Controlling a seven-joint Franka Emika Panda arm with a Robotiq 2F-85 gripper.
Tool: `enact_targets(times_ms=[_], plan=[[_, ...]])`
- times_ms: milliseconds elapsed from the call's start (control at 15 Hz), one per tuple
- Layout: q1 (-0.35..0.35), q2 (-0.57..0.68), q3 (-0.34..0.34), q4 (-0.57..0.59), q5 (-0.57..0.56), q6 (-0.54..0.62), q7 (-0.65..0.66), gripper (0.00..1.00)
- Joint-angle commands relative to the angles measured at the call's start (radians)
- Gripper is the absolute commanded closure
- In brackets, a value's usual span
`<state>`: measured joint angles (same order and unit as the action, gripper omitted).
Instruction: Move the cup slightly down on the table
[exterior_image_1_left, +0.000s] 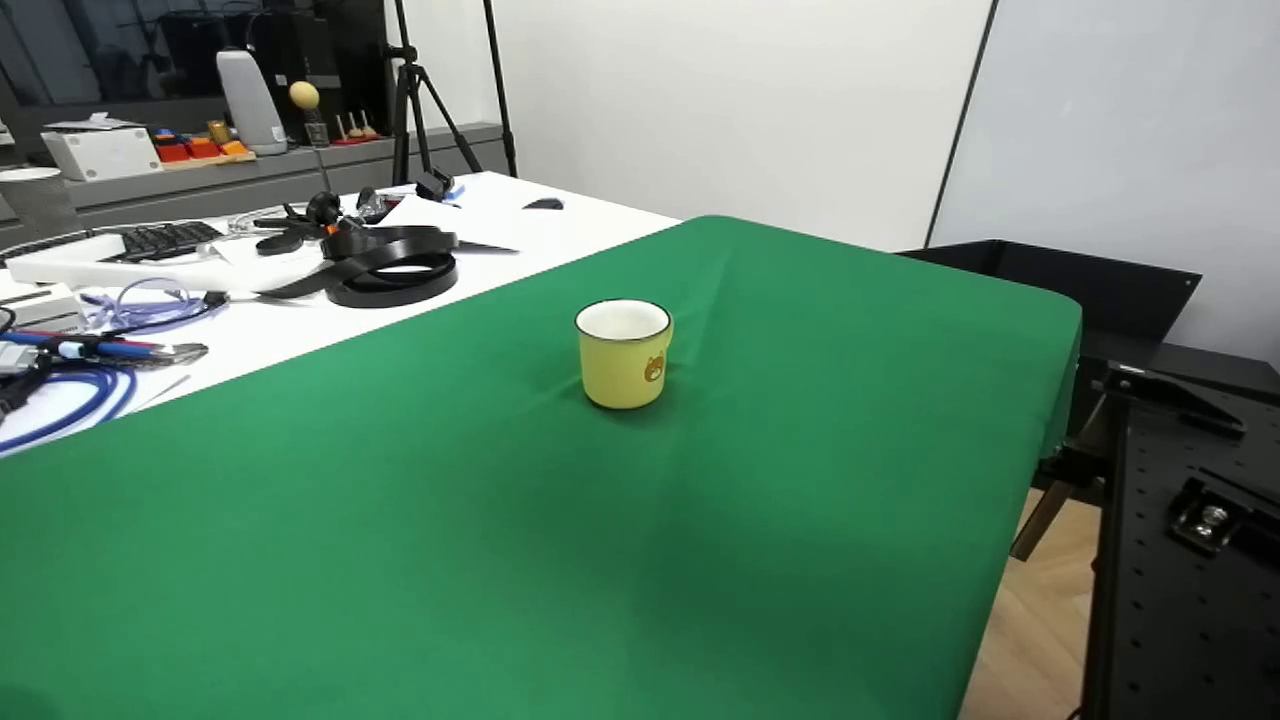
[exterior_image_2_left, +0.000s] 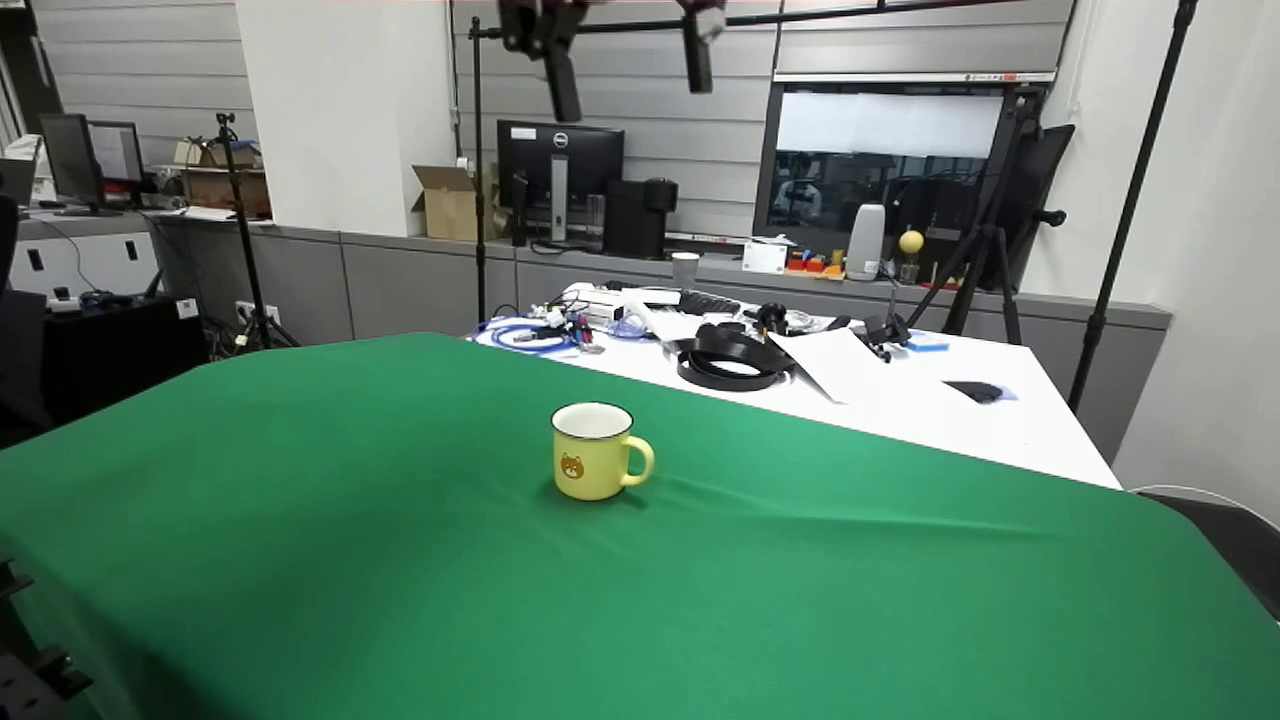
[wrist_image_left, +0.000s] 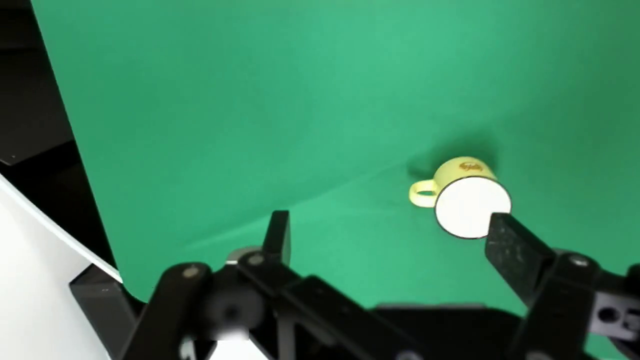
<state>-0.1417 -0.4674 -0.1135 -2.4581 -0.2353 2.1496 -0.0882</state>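
Note:
The cup (exterior_image_1_left: 622, 375) is small and yellow, with a white inside, a dark rim line and a small bear print. It stands upright on the green-covered table (exterior_image_1_left: 450, 560), and its handle shows in an exterior view (exterior_image_2_left: 641, 462). My gripper (exterior_image_2_left: 633, 106) is high above the table in that view, open and empty, and apart from the cup. In the wrist view the gripper's fingers (wrist_image_left: 390, 220) are wide apart. The cup (wrist_image_left: 462, 172) lies beyond them, to the right, and the right fingertip hides a bit of its rim. The table (wrist_image_left: 250, 125) fills most of that view.
A white table (exterior_image_1_left: 570, 240) adjoins the green one and carries cables, a keyboard and a black coiled band (exterior_image_1_left: 395, 280). A black perforated plate (exterior_image_1_left: 1180, 600) stands beside the green table's edge. A tripod (exterior_image_2_left: 985, 250) stands at the back.

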Motion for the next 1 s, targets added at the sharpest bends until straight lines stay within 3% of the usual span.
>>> enact_targets(times_ms=[0, 133, 200, 533, 933], plan=[[-0.035, 0.099, 0.022, 0.027, -0.009, 0.155, 0.152, 0.0], [-0.037, 0.165, 0.037, 0.051, -0.018, 0.183, 0.17, 0.0], [-0.029, 0.106, 0.013, 0.009, 0.001, 0.173, 0.103, 0.0], [-0.025, 0.157, 0.029, 0.033, -0.003, 0.18, 0.131, 0.0], [-0.009, 0.416, 0.025, 0.159, 0.007, 0.269, 0.124, 0.0]])
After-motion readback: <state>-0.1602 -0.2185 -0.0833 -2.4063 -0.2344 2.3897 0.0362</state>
